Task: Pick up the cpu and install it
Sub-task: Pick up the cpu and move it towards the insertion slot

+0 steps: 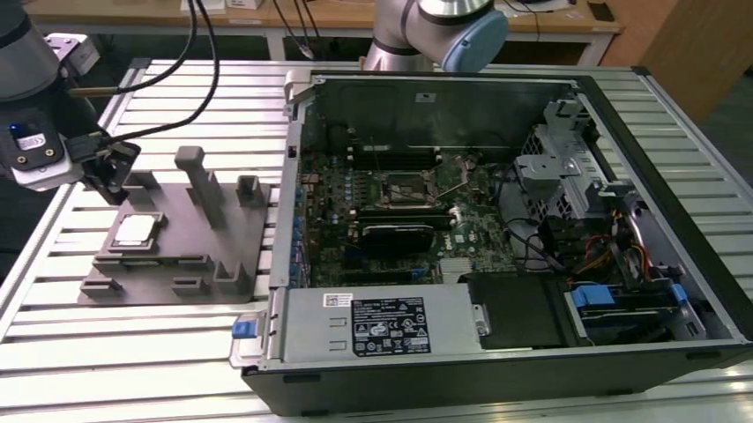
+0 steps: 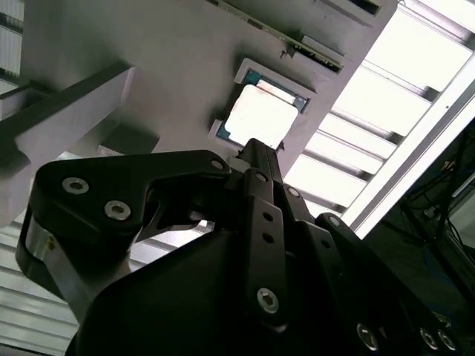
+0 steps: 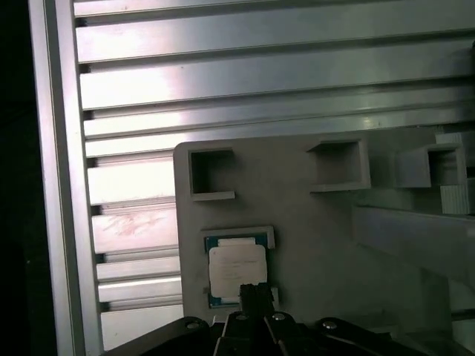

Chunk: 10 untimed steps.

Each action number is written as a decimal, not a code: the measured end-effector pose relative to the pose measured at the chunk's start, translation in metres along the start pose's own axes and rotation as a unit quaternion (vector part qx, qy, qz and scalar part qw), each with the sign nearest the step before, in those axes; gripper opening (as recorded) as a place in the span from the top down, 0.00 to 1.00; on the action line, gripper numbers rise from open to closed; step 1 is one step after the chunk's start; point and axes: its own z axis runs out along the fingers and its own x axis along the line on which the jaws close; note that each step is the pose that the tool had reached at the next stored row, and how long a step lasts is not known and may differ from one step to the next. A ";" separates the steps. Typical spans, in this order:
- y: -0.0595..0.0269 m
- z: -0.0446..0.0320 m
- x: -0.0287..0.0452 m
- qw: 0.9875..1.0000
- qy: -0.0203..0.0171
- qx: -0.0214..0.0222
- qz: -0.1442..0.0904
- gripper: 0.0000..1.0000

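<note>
Pincer [image 1: 115, 189] first: fingers narrow, tips together by the look of both wrist views, nothing gripped between them. It hangs over the grey holder plate [image 1: 176, 256] at the exterior view's left, tip aimed at the cpu [image 3: 236, 271]. It seems apart from the chip, though the wrist views foreshorten that gap too much to be sure. Cpu lies flat, metal top up, in its shallow seat on the plate, not yet picked. So this reads as the approach to the pick, the very start of the job. Grasping calls for the fingers to part enough to straddle the chip's edges, square to it, then a gentle descent. Well apart, on the table [image 1: 70, 352], sits the open computer case [image 1: 495, 370], with the black socket frame [image 1: 406, 187] on its board.
</note>
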 end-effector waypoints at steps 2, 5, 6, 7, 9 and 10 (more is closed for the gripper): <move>-0.0002 0.0035 0.0001 1.000 0.000 0.000 0.000 0.89; -0.0004 0.0091 0.0002 1.000 0.000 0.000 0.000 0.89; -0.0005 0.0109 0.0002 1.000 0.000 0.000 0.000 0.89; -0.0005 0.0127 0.0003 1.000 0.000 0.000 0.000 0.89; -0.0007 0.0163 0.0003 1.000 0.000 0.000 0.000 0.89; -0.0008 0.0181 0.0004 1.000 0.000 0.000 0.000 0.89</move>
